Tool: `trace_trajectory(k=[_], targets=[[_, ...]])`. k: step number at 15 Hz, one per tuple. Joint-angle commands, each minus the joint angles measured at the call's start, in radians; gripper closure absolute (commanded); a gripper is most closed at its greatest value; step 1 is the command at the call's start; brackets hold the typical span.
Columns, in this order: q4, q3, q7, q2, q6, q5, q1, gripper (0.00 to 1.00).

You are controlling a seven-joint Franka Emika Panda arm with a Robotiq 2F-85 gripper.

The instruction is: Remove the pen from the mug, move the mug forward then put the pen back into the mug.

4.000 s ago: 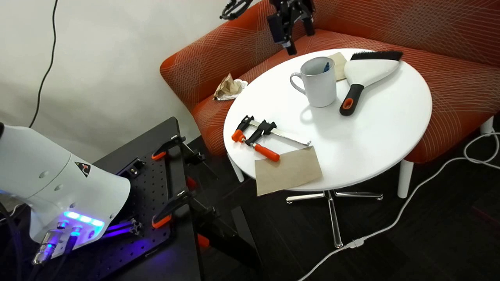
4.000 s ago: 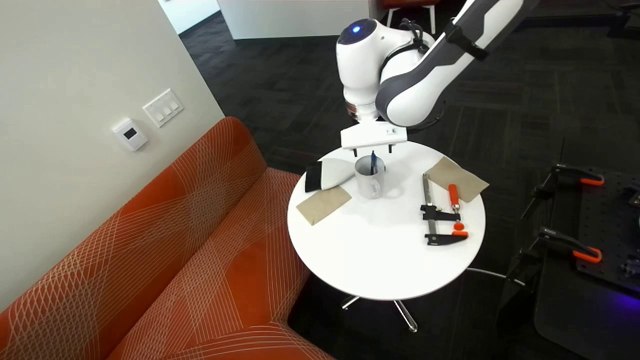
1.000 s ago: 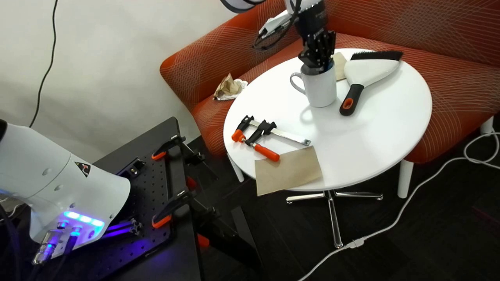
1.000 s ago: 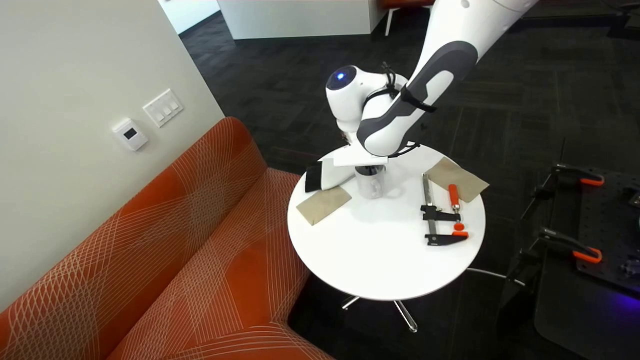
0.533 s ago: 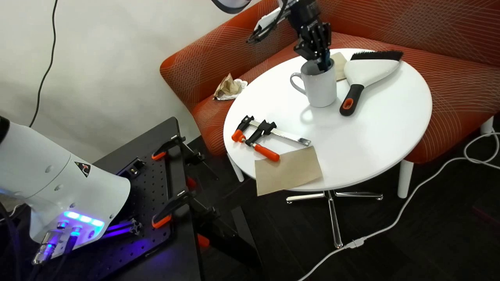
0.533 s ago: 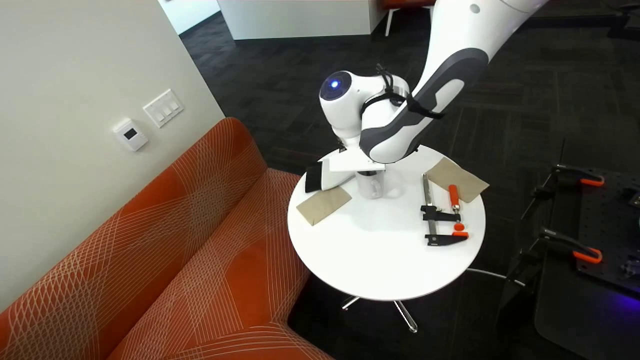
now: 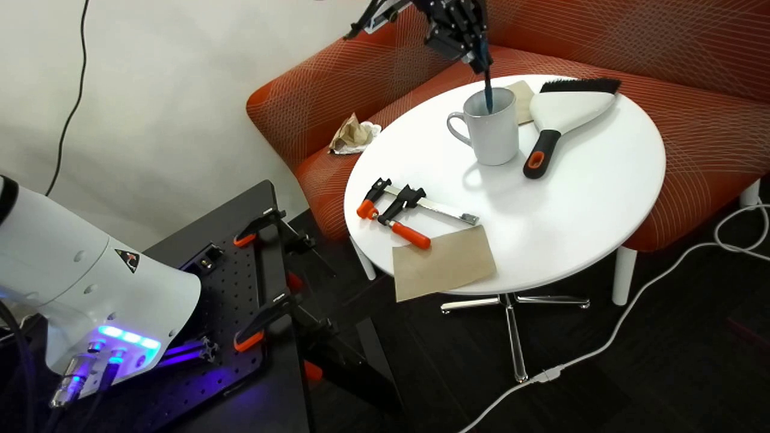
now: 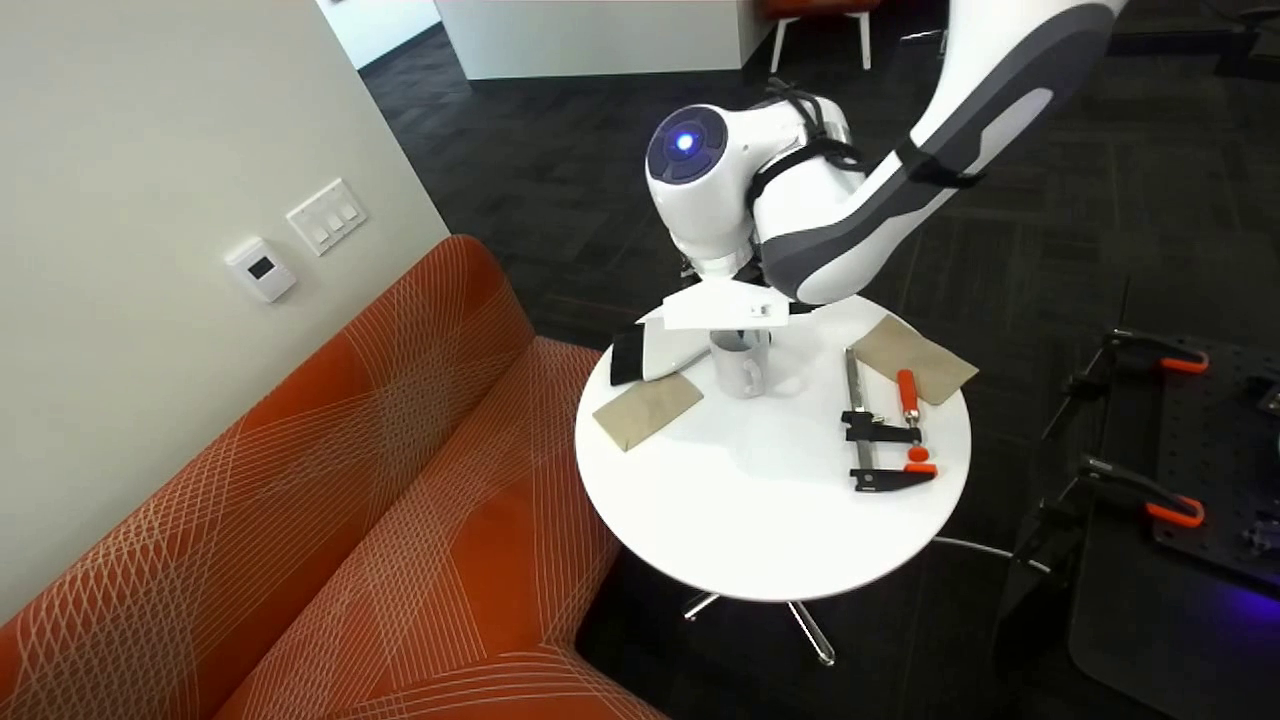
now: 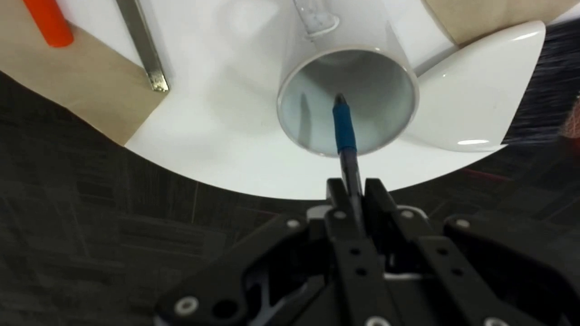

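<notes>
On the white table [image 7: 577, 216], the mug [image 7: 494, 137] stands near twelve o'clock in an exterior view. The gripper [image 9: 355, 189] pinches the pen [image 9: 346, 138] tip-down, presumably for lifting straight out.

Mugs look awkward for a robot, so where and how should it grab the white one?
Probably by the handle, coming down from above: the mug stands upright, and this narrow loop sticks out sideways, clear of the brush. The gripper, pinching the pen, would need emptying first.
</notes>
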Motion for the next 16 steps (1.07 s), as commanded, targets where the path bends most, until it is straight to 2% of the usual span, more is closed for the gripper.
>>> trace_trajectory(k=[1, 5, 7, 12, 16], targets=[[-0.124, 0.025, 0.081, -0.167, -0.043, -0.122, 0.004, 0.96], [-0.192, 0.108, 0.138, -0.293, -0.083, -0.255, -0.04, 0.96], [-0.221, 0.179, 0.095, -0.343, -0.08, -0.257, -0.087, 0.96], [-0.221, 0.324, -0.116, -0.351, -0.044, -0.125, -0.194, 0.96], [-0.175, 0.374, -0.335, -0.285, -0.051, 0.018, -0.229, 0.96]])
